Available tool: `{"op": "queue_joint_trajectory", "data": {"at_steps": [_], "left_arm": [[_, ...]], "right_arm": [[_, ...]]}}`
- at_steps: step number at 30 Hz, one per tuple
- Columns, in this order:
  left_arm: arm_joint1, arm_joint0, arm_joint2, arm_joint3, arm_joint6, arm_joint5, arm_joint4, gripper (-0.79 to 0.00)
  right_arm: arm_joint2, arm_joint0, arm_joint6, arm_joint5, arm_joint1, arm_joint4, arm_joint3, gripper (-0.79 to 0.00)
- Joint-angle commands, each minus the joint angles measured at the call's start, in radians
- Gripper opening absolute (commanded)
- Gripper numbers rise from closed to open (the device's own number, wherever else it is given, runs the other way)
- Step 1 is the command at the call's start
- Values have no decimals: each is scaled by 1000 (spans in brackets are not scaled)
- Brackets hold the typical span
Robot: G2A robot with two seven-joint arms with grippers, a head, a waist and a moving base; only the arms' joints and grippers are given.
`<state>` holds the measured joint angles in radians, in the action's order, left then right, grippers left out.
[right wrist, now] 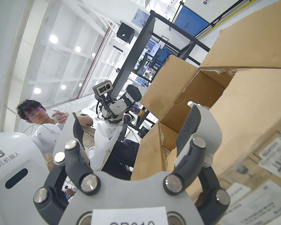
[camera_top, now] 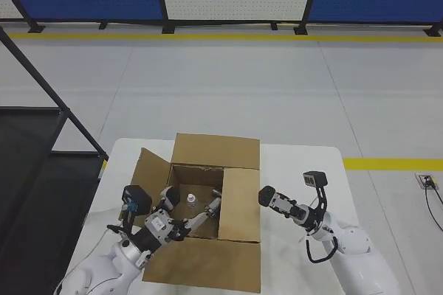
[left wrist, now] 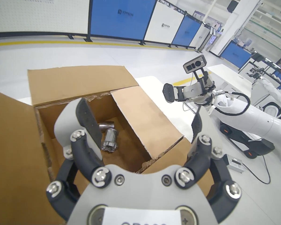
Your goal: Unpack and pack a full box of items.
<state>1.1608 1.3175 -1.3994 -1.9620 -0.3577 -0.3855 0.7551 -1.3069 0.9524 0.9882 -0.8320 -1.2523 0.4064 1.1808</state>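
An open cardboard box [camera_top: 214, 151] stands in the middle of the white table [camera_top: 303, 158], its right flap folded inward over part of the opening, the others outward. On its floor lie two metal cylindrical parts [left wrist: 109, 139], close together [camera_top: 214, 203]. My left gripper [camera_top: 186, 210] hangs open over the box's near-left part, nothing between its fingers [left wrist: 87, 118]; the parts lie beyond it. Off the box's right flap [camera_top: 240, 203], my right gripper [camera_top: 272, 199] is held open and empty, facing the box wall [right wrist: 248, 94]. The left wrist view catches that right gripper [left wrist: 169, 92] across the box.
A black frame and dark platform [camera_top: 29, 147] stand left of the table. Bare table surface lies to the right of the box, around the right arm. Labels are stuck on the box's outer right side [right wrist: 271, 160].
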Motion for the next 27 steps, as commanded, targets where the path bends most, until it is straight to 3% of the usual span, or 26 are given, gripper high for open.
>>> {"op": "queue_joint_trajectory", "data": {"at_steps": [1, 5, 16, 27], "left_arm": [[6, -93, 62, 66, -73, 20, -45, 0], [14, -224, 132, 150, -225, 43, -93, 0], [14, -221, 132, 156, -225, 48, -98, 0], [21, -310, 155, 340, -356, 65, -361, 0]], "right_arm": [[-24, 49, -7, -7, 16, 4, 27, 0], [-44, 91, 16, 16, 32, 17, 45, 0], [-44, 93, 10, 19, 31, 18, 48, 0], [-62, 146, -21, -14, 45, -10, 122, 0]]}}
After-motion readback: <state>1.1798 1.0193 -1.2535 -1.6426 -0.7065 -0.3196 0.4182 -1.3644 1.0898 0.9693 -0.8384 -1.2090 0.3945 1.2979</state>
